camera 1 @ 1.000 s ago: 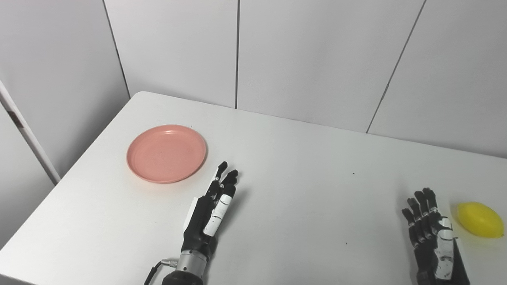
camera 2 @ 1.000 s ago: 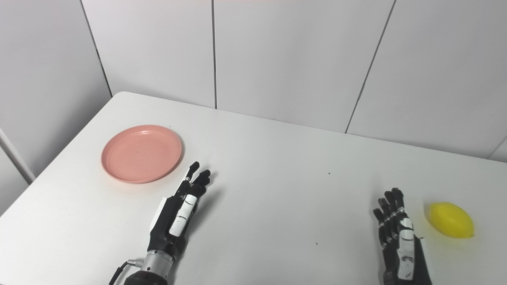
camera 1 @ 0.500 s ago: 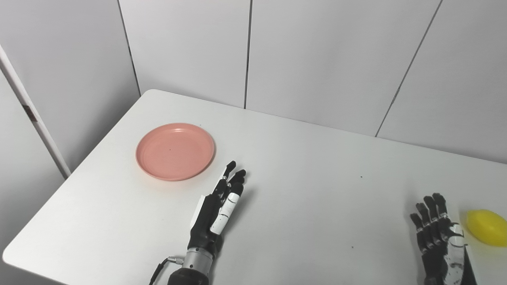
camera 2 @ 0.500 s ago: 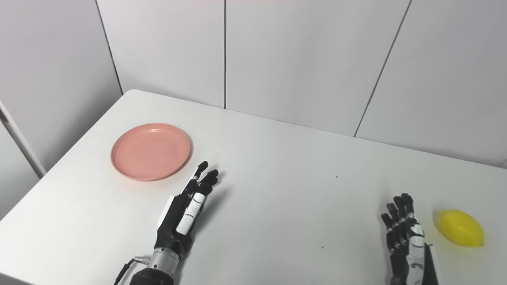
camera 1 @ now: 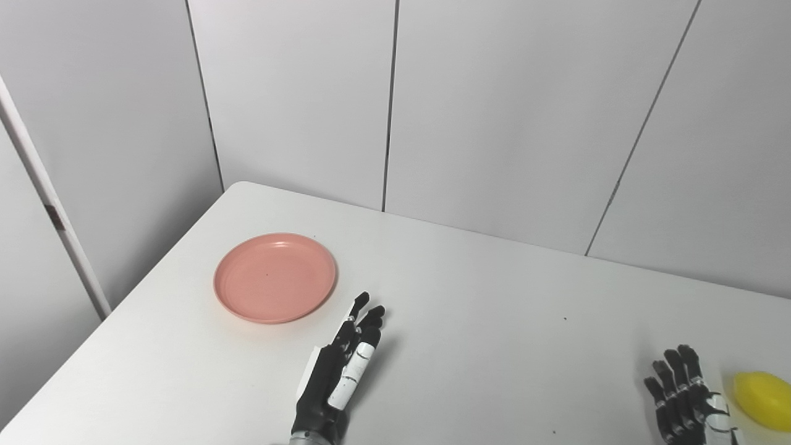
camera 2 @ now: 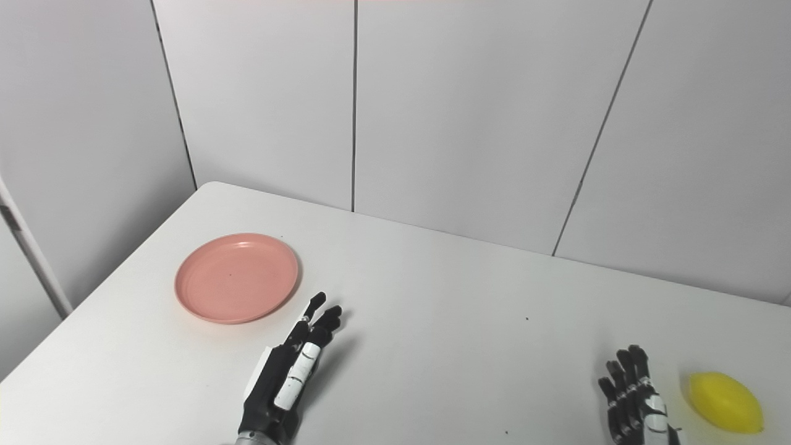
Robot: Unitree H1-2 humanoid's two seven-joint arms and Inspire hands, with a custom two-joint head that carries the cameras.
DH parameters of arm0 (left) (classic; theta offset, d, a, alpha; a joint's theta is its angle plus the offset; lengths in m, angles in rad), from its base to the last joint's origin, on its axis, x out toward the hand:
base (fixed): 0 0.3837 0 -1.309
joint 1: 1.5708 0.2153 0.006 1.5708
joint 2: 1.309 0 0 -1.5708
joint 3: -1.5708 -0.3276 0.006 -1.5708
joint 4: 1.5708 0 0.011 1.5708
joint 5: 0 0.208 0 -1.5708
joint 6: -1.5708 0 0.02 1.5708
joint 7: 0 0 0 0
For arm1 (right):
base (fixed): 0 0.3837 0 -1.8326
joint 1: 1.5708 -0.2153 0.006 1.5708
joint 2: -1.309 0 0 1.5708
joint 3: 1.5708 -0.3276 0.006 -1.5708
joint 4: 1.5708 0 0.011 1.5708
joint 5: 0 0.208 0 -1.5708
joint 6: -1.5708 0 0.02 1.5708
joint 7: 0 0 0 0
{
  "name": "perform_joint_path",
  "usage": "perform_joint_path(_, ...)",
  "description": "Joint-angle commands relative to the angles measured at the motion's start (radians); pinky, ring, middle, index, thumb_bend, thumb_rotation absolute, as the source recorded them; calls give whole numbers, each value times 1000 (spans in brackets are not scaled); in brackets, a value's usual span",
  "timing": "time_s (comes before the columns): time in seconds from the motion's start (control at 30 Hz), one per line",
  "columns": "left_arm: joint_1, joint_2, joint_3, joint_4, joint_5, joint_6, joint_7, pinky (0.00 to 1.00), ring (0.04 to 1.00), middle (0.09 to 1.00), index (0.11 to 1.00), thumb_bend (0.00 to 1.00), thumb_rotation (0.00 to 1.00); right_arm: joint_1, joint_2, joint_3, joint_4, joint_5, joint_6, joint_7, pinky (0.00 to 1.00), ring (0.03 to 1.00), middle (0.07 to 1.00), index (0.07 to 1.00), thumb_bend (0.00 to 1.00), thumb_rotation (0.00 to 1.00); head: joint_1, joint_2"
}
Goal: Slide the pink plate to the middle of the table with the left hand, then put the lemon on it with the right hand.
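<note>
Nothing on the table (camera 1: 494,321) has moved; only my head camera tilted up. Pink plate (camera 1: 275,277): round, smooth, shallow-rimmed, far left. Left hand (camera 1: 343,371): empty, fingers extended, near it. Right hand (camera 2: 636,405): fingers straight, beside glossy oval lemon (camera 2: 725,402).

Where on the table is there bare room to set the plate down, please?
The widest bare patch of the table lies between the left hand and the right hand. Behind the pink plate toward the wall is also free. It is tighter at the right, where the lemon lies beside the right hand.
</note>
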Motion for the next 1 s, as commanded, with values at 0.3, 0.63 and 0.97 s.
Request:
perform_joint_path(0.3,55,-2,-1,32,-4,-24,-5,996,935,912,946,698,810,68,8,1,66,0,-9,9,1000,1000,1000,1000,739,998,-22,20)
perform_joint_path(0.63,58,-15,22,-71,-45,50,6,981,909,900,917,828,842,72,21,8,52,-12,-8,3,1000,1000,1000,1000,723,998,-31,22)
perform_joint_path(0.97,-47,33,74,-225,-181,287,-21,1000,951,919,930,860,885,62,29,12,67,-25,-32,12,1000,1000,1000,1000,713,1000,-45,8)
